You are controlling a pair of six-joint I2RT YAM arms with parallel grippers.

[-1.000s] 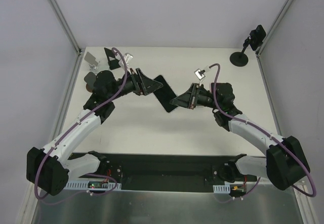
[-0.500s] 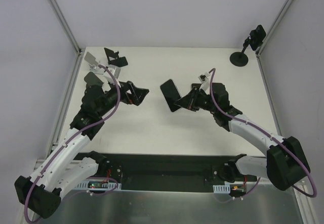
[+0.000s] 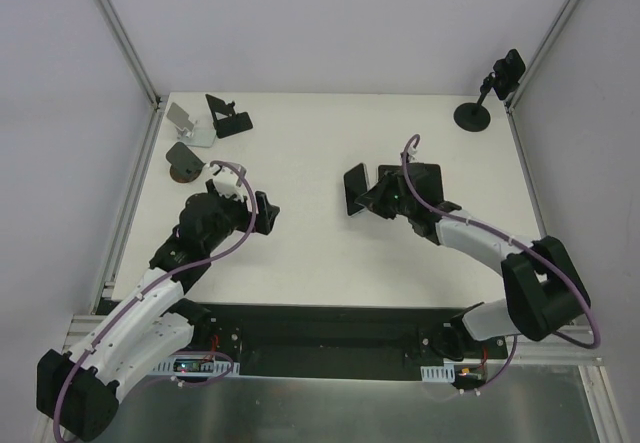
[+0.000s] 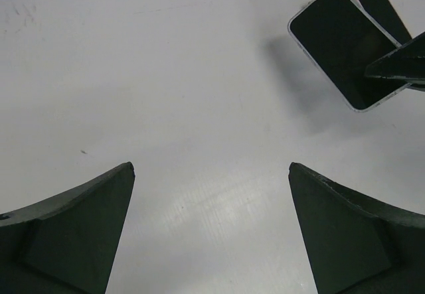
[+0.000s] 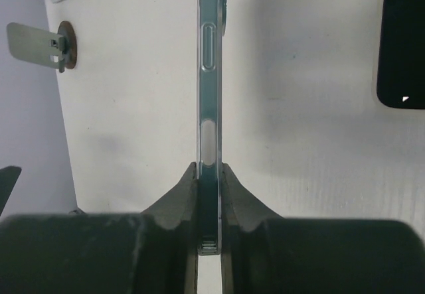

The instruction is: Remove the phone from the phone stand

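Phone point(image 3: 356, 189) hangs over the middle of the table point(image 3: 310, 253), well apart from the black stand point(image 3: 228, 115) and silver stand point(image 3: 188, 121) in the far left corner. The right gripper point(image 5: 208, 174) clamps its two flat faces near one end. The left gripper point(image 4: 211, 168) hovers nearby, spread wide and holding nothing. Setting down seems to be the step in hand: tip the phone flat, lower it until it touches, keep off the dark slab point(image 3: 422, 175) beside it, and only then release.
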